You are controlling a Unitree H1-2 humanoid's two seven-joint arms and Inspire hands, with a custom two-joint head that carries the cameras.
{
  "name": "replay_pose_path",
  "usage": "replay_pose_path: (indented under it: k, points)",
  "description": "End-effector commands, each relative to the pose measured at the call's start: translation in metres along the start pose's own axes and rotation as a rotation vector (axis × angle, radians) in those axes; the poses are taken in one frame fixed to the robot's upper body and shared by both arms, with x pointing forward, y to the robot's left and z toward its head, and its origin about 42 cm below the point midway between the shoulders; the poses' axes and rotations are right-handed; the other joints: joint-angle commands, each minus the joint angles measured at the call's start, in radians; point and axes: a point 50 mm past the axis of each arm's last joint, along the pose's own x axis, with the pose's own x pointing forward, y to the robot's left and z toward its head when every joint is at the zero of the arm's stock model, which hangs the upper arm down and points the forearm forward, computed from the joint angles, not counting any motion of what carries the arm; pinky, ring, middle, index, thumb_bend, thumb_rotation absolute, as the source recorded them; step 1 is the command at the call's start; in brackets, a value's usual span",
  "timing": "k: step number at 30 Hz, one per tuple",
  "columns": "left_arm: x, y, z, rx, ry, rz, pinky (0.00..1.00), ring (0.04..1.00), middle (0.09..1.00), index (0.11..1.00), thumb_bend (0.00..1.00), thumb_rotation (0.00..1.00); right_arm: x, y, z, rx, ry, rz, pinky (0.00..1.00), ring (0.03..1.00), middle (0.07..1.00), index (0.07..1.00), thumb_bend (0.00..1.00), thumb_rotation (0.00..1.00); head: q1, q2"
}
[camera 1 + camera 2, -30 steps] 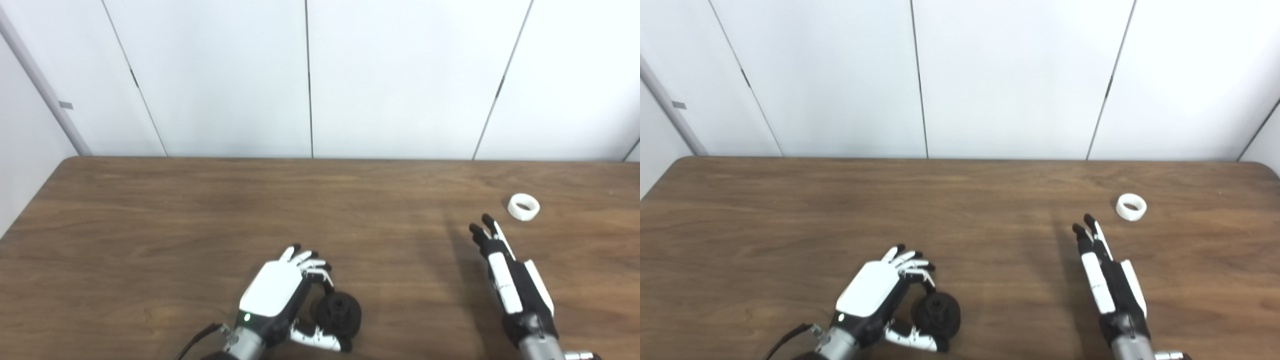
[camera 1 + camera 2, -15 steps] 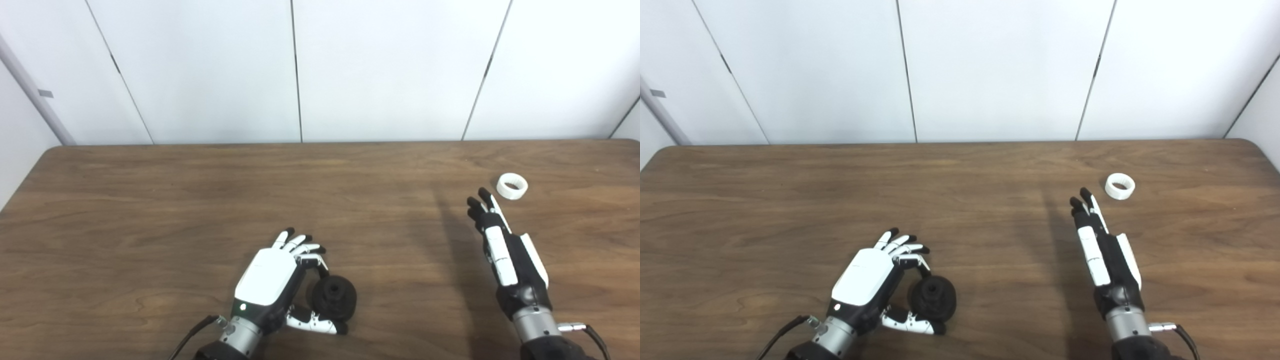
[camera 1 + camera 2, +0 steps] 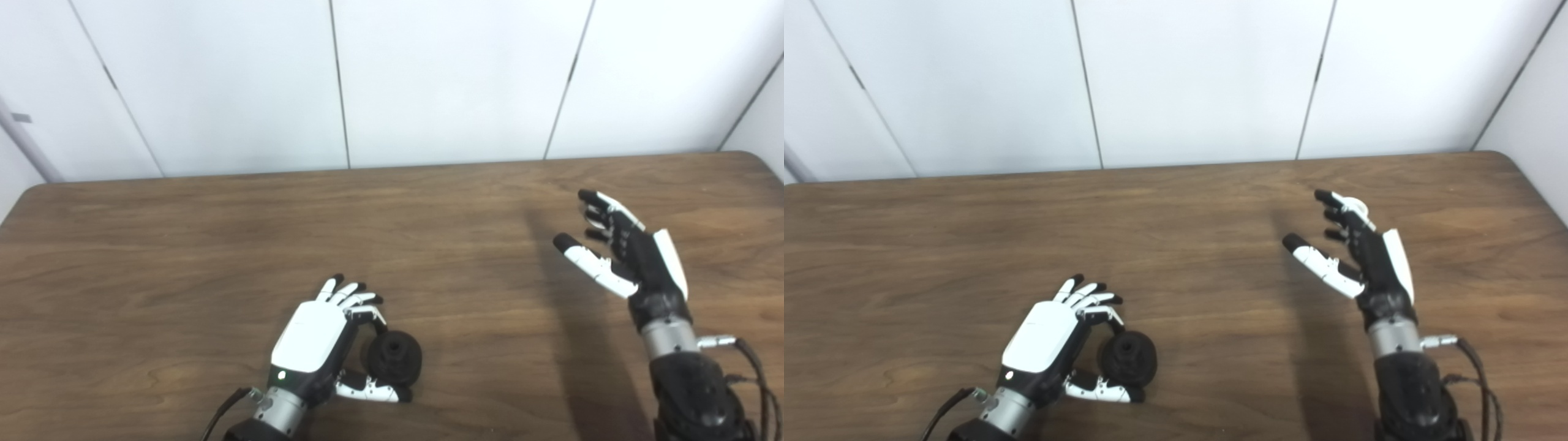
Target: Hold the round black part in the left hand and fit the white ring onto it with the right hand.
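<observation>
Right eye view: open right hand (image 3: 1366, 251) over white ring (image 3: 1358, 203)

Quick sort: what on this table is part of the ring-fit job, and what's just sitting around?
Part of the job:
- round black part, cupped by the left hand, resting on the table
- white ring, mostly hidden behind the right hand; a sliver shows in the right eye view only
- right hand, open

Just there:
- wooden table
- nothing else loose in view

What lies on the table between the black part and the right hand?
Nothing: both eye views show bare wood between the round black part by the left hand and the right hand.
</observation>
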Motion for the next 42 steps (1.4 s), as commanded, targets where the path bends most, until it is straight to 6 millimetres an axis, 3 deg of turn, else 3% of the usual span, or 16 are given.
replay_pose_path:
  k: [1, 6, 13, 21, 32, 42]
  points:
    - [-0.003, -0.002, -0.009, 0.032, 0.008, -0.032, 1.00, 0.898, 0.800, 0.486, 0.52, 0.05, 0.013, -0.011, 0.013, -0.044, -0.045, -0.076, 0.93, 0.917, 0.869, 0.765, 0.72, 0.35, -0.014, 0.000]
    - [-0.004, 0.000, -0.014, 0.033, 0.013, -0.033, 1.00, 0.898, 0.801, 0.486, 0.52, 0.05, 0.033, -0.024, 0.012, -0.198, -0.038, -0.143, 0.96, 0.923, 0.878, 0.763, 0.80, 0.33, -0.049, -0.005]
    - [-0.006, 0.001, -0.021, 0.036, 0.017, -0.040, 0.99, 0.892, 0.796, 0.486, 0.52, 0.05, 0.059, -0.043, 0.013, -0.310, -0.019, -0.177, 0.88, 0.906, 0.890, 0.766, 0.84, 0.26, -0.067, -0.018]
    - [-0.008, 0.004, -0.025, 0.038, 0.020, -0.037, 1.00, 0.895, 0.796, 0.486, 0.52, 0.05, 0.093, -0.063, 0.003, -0.450, 0.058, -0.136, 0.99, 0.999, 0.985, 0.749, 0.89, 0.24, -0.104, -0.021]
    - [-0.010, 0.007, -0.030, 0.040, 0.012, -0.028, 0.98, 0.887, 0.791, 0.486, 0.52, 0.05, 0.139, -0.064, -0.010, -0.574, 0.184, -0.067, 1.00, 1.000, 1.000, 0.728, 0.90, 0.21, -0.137, -0.021]
    - [-0.010, 0.009, -0.031, 0.042, 0.016, -0.028, 0.98, 0.883, 0.790, 0.486, 0.52, 0.05, 0.164, -0.056, -0.008, -0.631, 0.220, 0.009, 0.99, 1.000, 1.000, 0.736, 0.91, 0.26, -0.140, -0.022]
